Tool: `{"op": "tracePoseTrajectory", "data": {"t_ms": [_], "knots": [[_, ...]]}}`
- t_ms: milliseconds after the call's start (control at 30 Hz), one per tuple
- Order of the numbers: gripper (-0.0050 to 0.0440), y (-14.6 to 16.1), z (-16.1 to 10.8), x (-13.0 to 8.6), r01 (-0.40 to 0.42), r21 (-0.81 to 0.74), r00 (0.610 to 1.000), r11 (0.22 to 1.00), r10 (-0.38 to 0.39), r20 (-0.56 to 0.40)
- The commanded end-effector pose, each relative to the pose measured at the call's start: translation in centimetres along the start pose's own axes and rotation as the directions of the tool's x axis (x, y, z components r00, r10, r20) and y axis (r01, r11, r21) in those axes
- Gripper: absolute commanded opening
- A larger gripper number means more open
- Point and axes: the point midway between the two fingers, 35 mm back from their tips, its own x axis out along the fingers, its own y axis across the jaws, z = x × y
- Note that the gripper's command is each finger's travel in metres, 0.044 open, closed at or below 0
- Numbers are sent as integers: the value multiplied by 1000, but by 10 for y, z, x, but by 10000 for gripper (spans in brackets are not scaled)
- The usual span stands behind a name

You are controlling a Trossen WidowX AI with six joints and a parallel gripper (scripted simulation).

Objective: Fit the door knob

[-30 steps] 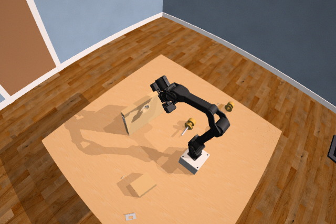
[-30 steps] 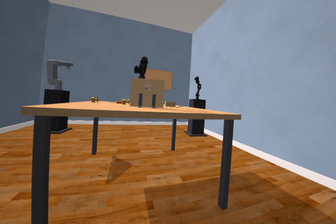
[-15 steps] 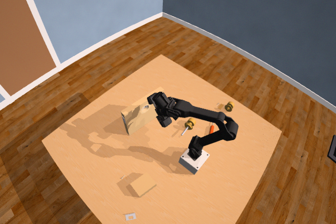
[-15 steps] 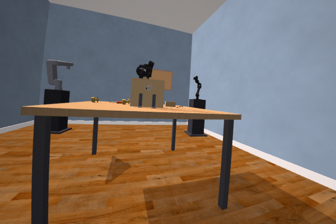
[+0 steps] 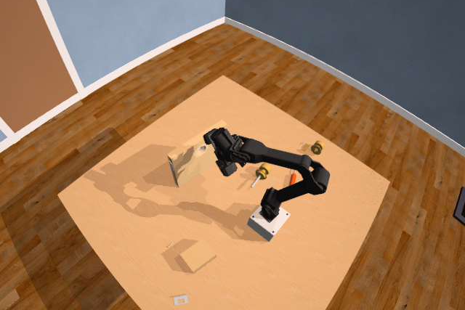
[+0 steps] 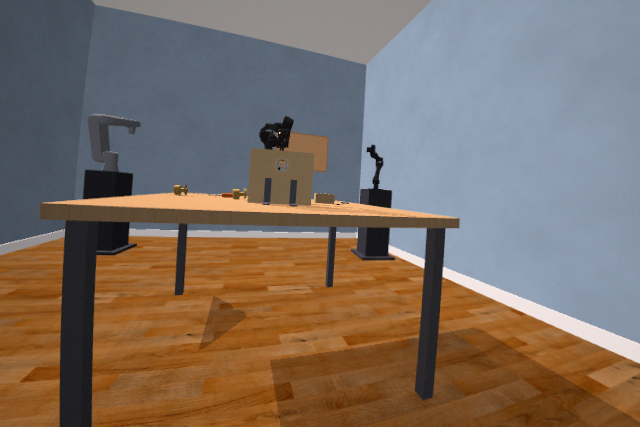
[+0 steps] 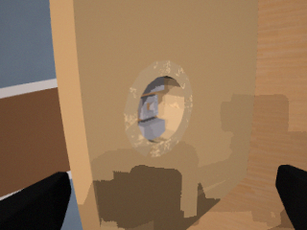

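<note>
An upright wooden door block [image 5: 195, 158] stands on the table, with a round hole and latch socket [image 5: 203, 147] near its top. The wrist view looks straight at that hole [image 7: 160, 115], close up. My gripper [image 5: 221, 152] is open and empty, its fingers just in front of the block's robot-facing side; both fingertips show at the wrist view's lower corners [image 7: 169, 218]. A brass door knob with a silver square spindle [image 5: 261, 173] lies on the table to the right of the gripper, beside the arm. The block also shows in the exterior view [image 6: 280, 176].
A second brass knob [image 5: 317, 147] lies at the far right of the table. An orange-handled screwdriver [image 5: 293, 178] lies by the arm. A small wooden block [image 5: 197, 255], a screw [image 5: 169, 245] and a white plate [image 5: 180, 299] lie near the front.
</note>
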Motion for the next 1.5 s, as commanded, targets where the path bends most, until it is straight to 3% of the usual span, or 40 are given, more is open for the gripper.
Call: {"op": "tracePoseTrajectory", "data": {"t_ms": [0, 1467], "knots": [[440, 0, 0, 4, 0, -2, 1000, 1000, 0, 4], [440, -1, 1, 22, 0, -2, 1000, 1000, 0, 4]]}}
